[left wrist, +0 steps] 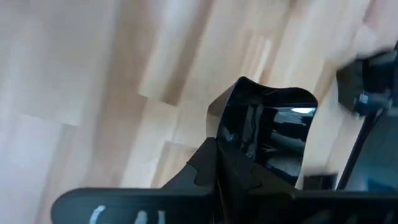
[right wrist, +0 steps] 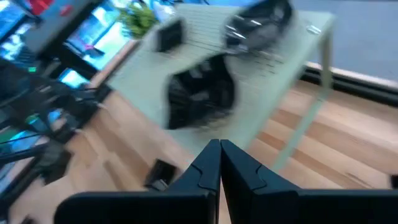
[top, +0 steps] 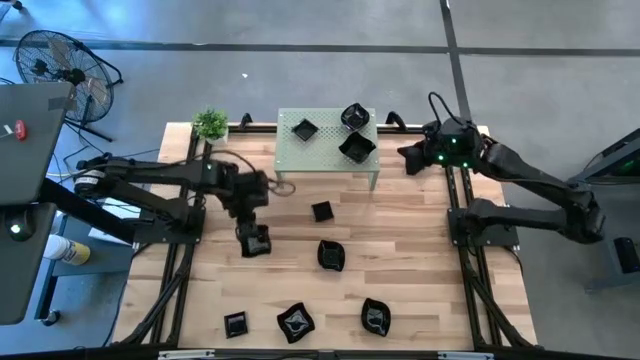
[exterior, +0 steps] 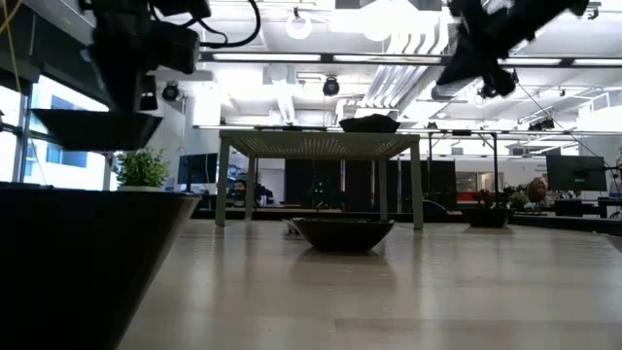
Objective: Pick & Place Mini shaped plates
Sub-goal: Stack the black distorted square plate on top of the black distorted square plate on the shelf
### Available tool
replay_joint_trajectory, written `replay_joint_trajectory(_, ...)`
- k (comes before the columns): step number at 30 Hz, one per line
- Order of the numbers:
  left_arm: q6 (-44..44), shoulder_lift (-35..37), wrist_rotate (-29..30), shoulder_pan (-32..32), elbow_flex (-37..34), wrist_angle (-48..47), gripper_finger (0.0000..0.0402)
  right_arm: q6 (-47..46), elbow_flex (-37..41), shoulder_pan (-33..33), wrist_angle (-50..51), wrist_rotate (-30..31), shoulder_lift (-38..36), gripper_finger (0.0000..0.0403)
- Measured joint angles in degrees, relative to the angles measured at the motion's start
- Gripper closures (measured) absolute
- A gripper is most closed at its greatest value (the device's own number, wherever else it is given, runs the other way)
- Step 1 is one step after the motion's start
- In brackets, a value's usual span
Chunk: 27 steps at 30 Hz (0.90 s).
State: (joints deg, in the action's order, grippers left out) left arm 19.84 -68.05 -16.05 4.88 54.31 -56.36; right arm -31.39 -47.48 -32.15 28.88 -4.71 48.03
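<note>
Over on the left half of the table (top: 420,300), I've got the left gripper (top: 255,240) clamped down on one of the mini shaped plates (left wrist: 267,127); the wrist cam shows its fingers pinching the glossy black rim, with the wood planks under it. From the low cam the held dish looks lifted clear of the tabletop, though that angle's pretty dark so I wouldn't swear to how high. Three more plates are up on the little green perforated stand (top: 290,150): a small square one (top: 304,128), a rounded one (top: 354,116) and a bigger one (top: 357,148) near the front edge. The rest are loose on the wood, one square dish (top: 321,211) just in front of the stand, a wavy one (top: 332,254) mid-table, and three along the near edge. My right gripper (top: 412,158) hangs just beside the stand's right end, jaws pressed together with nothing in them.
</note>
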Motion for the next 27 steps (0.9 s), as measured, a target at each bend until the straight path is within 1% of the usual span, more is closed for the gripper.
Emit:
replay_joint_trajectory(3, 0.02, 1.21, 0.15, 4.78, 2.25, 1.25, 0.0401, -1.57, -3.21, 5.77, 1.07, 4.10, 0.76, 0.0398)
replay_joint_trajectory(5, 1.76, 1.91, 0.67, 8.30, 4.29, 2.50, 0.0401, -2.26, -5.44, 9.28, 1.78, 6.50, 2.35, 0.0398)
replay_joint_trajectory(7, 5.16, 1.95, 2.36, 11.59, 6.91, 4.23, 0.0401, -3.21, -7.78, 12.36, 2.33, 8.59, 4.69, 0.0398)
replay_joint_trajectory(10, 9.71, 1.78, 5.86, 14.74, 10.47, 7.30, 0.0401, -4.31, -11.92, 15.81, 2.21, 9.39, 9.71, 0.0398)
replay_joint_trajectory(15, 14.65, 0.50, 12.18, 14.98, 13.19, 12.22, 0.0401, -2.80, -20.31, 19.15, 2.10, 8.53, 20.21, 0.0398)
replay_joint_trajectory(18, 16.60, -0.83, 13.68, 14.99, 13.32, 12.81, 0.0401, 0.14, -25.21, 20.00, 1.16, 6.27, 26.56, 0.0398)
replay_joint_trajectory(20, 17.11, -1.82, 14.95, 14.99, 13.32, 14.92, 0.0401, 2.48, -28.24, 20.23, 0.21, 4.55, 30.48, 0.0394)
replay_joint_trajectory(23, 17.92, -3.27, 15.65, 14.99, 13.32, 17.59, 0.0401, 5.65, -32.81, 20.23, -0.27, 3.09, 35.86, 0.0372)
replay_joint_trajectory(27, 17.97, -4.15, 16.98, 14.99, 13.32, 20.84, 0.0401, 9.30, -38.18, 20.16, 0.49, 2.73, 41.86, 0.0327)
